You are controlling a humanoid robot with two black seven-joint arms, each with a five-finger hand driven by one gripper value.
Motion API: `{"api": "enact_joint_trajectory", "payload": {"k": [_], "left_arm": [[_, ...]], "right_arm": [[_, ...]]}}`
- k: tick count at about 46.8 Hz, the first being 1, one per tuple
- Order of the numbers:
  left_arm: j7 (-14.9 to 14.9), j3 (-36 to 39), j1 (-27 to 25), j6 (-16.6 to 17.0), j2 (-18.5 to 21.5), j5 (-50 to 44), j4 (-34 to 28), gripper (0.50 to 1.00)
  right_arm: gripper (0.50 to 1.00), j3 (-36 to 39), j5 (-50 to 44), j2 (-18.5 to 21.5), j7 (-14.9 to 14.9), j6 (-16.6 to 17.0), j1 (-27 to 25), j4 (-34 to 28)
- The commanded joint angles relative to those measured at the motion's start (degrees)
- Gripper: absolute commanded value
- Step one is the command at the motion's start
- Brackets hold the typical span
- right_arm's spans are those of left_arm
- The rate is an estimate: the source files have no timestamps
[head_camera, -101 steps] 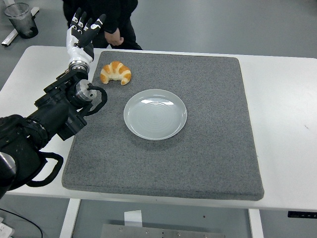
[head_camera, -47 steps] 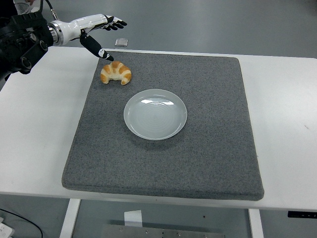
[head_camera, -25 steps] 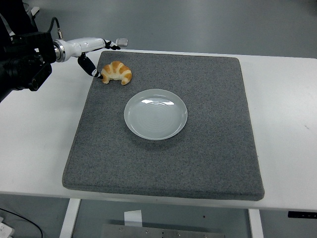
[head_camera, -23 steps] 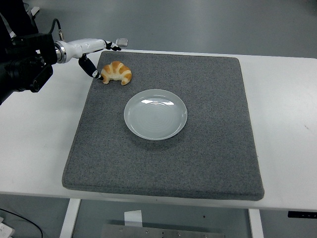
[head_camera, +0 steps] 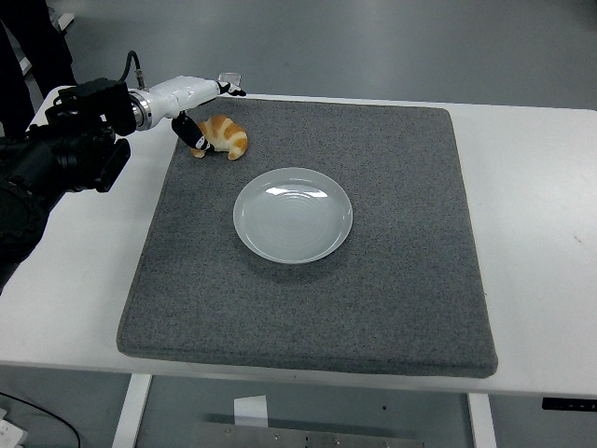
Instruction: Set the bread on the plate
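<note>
This is looking like a robotics lab or test room rather than a home or kitchen. A white table (head_camera: 550, 233) with a plain metal frame is standing on a bare grey floor (head_camera: 373, 47) (smooth, like sealed concrete or vinyl), and a thick grey foam mat (head_camera: 373, 308) is covering most of the tabletop as a work surface. A black robot arm (head_camera: 65, 159) with exposed cabling is reaching in from the left. A cable is trailing on the floor at the lower left corner, and nothing domestic is showing around the table.
</note>
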Motion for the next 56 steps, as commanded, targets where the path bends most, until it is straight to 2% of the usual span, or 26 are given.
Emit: {"api": "enact_joint_trajectory", "payload": {"k": [1, 18, 33, 47, 56], "left_arm": [[0.01, 0.10, 0.64, 0.49, -0.38, 0.06, 0.15, 0.969], [0.01, 0.10, 3.27, 4.44, -1.70, 0.06, 2.35, 0.941], [0.01, 0.10, 4.59, 9.10, -1.78, 0.06, 3.14, 0.883], [-0.01, 0.10, 4.77, 10.86, -1.87, 0.15, 3.14, 0.840], [-0.01, 1.76, 6.08, 11.04, -3.10, 0.15, 3.14, 0.838]], "right_arm": [[0.932, 0.00, -0.02, 0.00, 0.00, 0.00, 0.00, 0.03], [0.932, 0.00, 0.07, 0.00, 0.00, 0.00, 0.00, 0.03], [0.932, 0.00, -0.02, 0.00, 0.00, 0.00, 0.00, -0.06], [0.932, 0.00, 0.07, 0.00, 0.00, 0.00, 0.00, -0.06], [0.932, 0.00, -0.02, 0.00, 0.00, 0.00, 0.00, 0.03]]}}
